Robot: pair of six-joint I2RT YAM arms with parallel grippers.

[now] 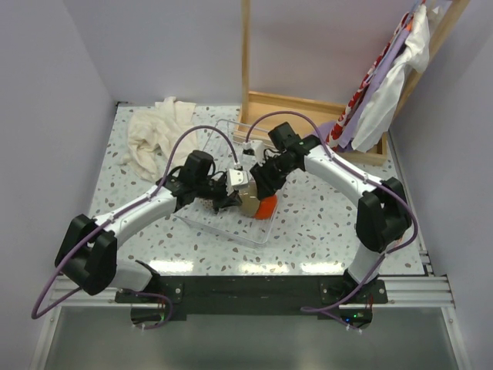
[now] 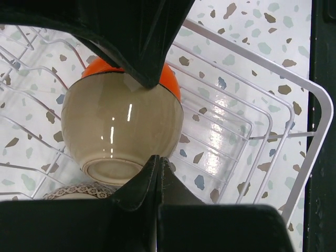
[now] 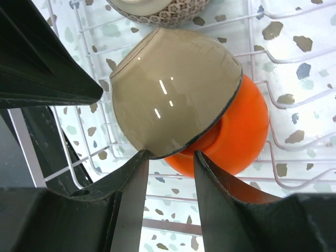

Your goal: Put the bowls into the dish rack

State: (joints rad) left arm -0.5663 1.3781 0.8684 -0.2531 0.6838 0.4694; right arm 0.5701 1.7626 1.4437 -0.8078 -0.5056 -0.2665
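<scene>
**A:** At the centre of the overhead view, how does the tan bowl [image 1: 248, 202] lie?

**B:** It is tipped on its side inside the rack [image 2: 315, 121]. Its dark rim is against an orange bowl [image 3: 236, 136] just behind it. Both rest on the wires.

**A:** Any other bowl in there?

**B:** A patterned bowl [image 3: 168, 13], just beside the tan one. It is cut off by the top edge of the right wrist view, so only part shows.

**A:** And the left fingers [image 2: 142, 184]?

**B:** They are pressed together with no gap and grasp nothing. Their tips sit right at the tan bowl's foot, at the bottom centre of the left wrist view. Whether they touch it I cannot tell.

**A:** The right fingers [image 3: 131, 199]?

**B:** They stand apart with a moderate gap and clamp nothing. One tip is at the tan bowl's rim, and the orange bowl shows through the gap.

**A:** What lies around the rack?

**B:** It sits on the speckled bench [image 1: 323, 223]. A crumpled cloth [image 1: 158, 135] lies toward the upper left of the overhead view. A wooden frame [image 1: 308, 108] stands toward the upper right.
</scene>
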